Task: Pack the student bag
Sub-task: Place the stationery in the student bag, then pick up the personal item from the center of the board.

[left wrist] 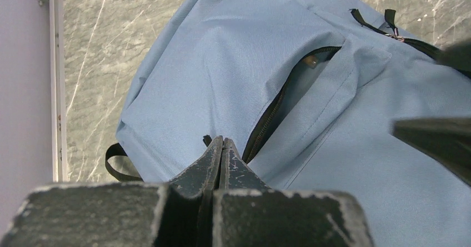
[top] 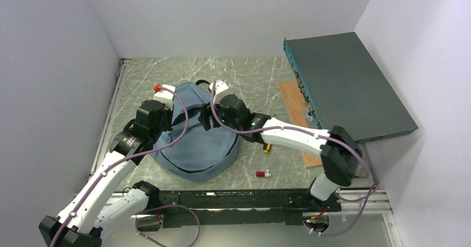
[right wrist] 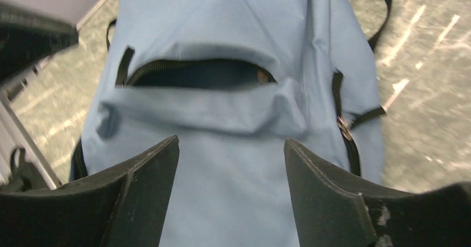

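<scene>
On the grey marble-patterned table [top: 250, 75], left of centre: soft dusty-blue fabric backpack [top: 197, 144], lying flat with both arms reaching over it.
Front pocket: its black zipper [right wrist: 166, 65] stands open and the mouth is dark. A small brownish thing [right wrist: 261, 76] shows just inside one end, too blurred to name.
Left gripper [left wrist: 222, 144]: jaws pressed together with no gap, tips at the blue fabric just beside the open zipper. Whether any cloth is pinched cannot be told.
Right gripper [right wrist: 231, 141]: fingers spread wide, holding nothing, over the bag's front below the pocket mouth.
Top end of the bag: a black strap [right wrist: 377, 3] loops off the fabric onto the table.
Right side: dark teal flat box [top: 355, 86], tilted by the wall, above an orange-brown wooden board [top: 291, 100].
Near edge: small red-and-white item [top: 262, 174] and small yellow-and-black item [top: 266, 148], both lying apart from the bag.
</scene>
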Controlling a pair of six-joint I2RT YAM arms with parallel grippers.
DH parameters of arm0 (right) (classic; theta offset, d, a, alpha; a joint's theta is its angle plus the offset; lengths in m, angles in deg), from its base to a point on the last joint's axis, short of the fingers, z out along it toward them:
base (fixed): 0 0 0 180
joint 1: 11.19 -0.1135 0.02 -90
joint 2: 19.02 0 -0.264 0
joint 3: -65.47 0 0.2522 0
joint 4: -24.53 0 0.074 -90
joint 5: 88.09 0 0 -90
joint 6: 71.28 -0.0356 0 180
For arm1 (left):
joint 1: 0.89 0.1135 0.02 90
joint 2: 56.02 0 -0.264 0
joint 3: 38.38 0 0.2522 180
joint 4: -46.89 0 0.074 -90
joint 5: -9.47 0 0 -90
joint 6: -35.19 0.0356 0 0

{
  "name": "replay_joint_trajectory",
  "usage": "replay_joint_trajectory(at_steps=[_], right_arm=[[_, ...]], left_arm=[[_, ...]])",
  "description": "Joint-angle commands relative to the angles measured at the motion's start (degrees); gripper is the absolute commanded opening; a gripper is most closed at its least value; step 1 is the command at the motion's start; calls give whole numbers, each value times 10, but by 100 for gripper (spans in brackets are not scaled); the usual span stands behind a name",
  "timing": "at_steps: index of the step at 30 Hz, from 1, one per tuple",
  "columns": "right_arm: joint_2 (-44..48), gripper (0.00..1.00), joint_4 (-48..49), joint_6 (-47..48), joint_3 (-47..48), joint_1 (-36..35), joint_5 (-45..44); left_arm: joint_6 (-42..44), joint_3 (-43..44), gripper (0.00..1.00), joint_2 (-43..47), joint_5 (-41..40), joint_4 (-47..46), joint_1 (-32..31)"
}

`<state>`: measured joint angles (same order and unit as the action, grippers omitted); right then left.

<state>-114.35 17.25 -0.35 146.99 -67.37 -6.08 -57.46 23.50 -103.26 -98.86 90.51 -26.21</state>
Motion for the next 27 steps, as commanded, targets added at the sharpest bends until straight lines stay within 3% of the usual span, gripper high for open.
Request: replay_joint_trajectory(at_steps=[1,5,7,13,15,19,27], right_arm=[[93,75,-116,89,-47,2,-13],[178,84,-242,98,-96,3,-56],[218,86,-291,78,-125,4,-54],[278,89,-393,-11,-180,3,-22],[286,88,-408,-32,-197,-1,-2],[272,88,-454,-55,-205,-17,5],[199,86,-518,-58,-190,-93,-9]], left_arm=[[-13,14,0,5,6,-7,2],[-15,11,1,11,15,-11,2],[-17,17,10,10,16,-9,2],[-18,15,50,14,25,-15,4],[-16,15,58,15,25,-18,5],[-14,11,67,18,26,-23,6],[-16,10,72,34,23,-25,9]])
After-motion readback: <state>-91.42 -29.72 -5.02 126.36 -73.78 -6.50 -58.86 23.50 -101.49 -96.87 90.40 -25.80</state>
